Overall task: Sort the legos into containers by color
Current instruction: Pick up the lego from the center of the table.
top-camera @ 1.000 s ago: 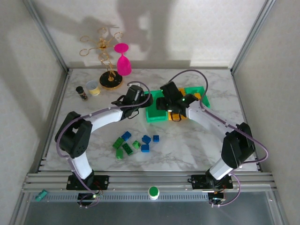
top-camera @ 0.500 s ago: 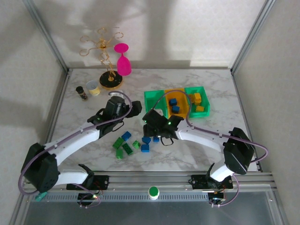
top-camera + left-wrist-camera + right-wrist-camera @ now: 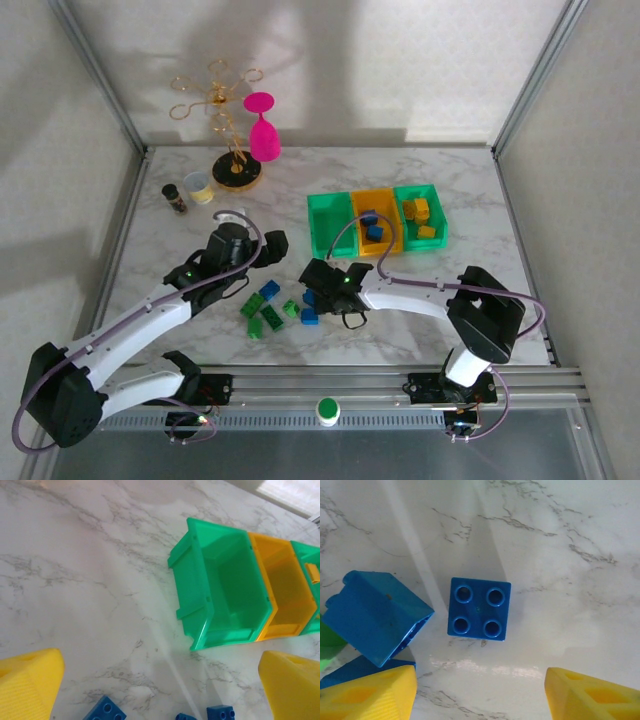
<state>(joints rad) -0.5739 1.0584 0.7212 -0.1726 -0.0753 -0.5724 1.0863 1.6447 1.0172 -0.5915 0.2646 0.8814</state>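
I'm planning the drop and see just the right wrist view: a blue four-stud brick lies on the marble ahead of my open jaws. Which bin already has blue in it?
Observer: The middle yellow-orange bin holds two blue bricks.
Operator: And the bin to its right?
Observer: The right green bin holds yellow-orange bricks.
Operator: The last one?
Observer: The left green bin has nothing in it.
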